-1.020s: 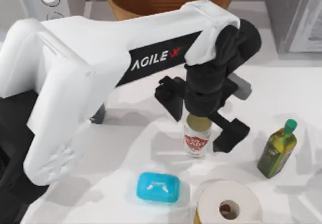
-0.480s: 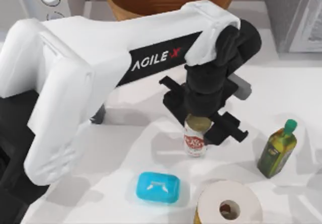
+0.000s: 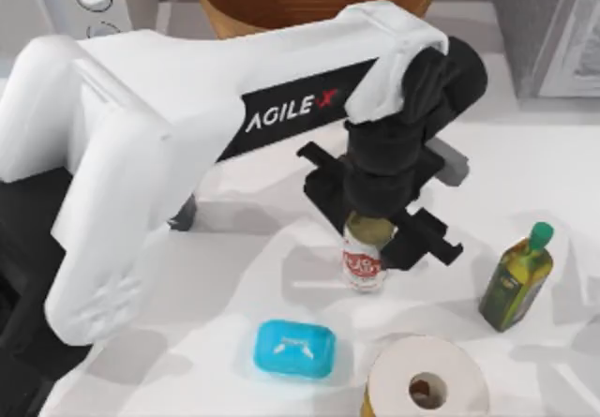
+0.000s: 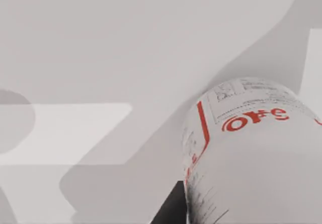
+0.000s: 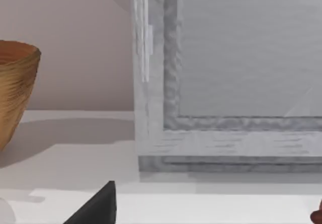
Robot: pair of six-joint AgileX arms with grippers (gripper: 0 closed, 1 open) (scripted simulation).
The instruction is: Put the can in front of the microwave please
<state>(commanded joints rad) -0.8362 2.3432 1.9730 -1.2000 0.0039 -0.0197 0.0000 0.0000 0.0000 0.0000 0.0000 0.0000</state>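
The left arm [image 3: 187, 126] crosses the top view from the left edge and hides much of the table [image 3: 234, 276]. The microwave [image 3: 80, 0] is cut off at the upper left corner, two dials showing. At the centre, the left gripper [image 3: 380, 231] is clenched on the upright can [image 3: 365, 260], its wrist covering the can's top. The right gripper's state cannot be told.

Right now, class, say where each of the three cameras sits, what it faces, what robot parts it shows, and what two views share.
Top view: above the table, looking down at the left arm, its hand closed on the can.
Left wrist view: on the left wrist, close on the can and table.
Right wrist view: on the right wrist, facing a grey appliance and bowl; one dark finger edge shows.
Top and left wrist views share the can.
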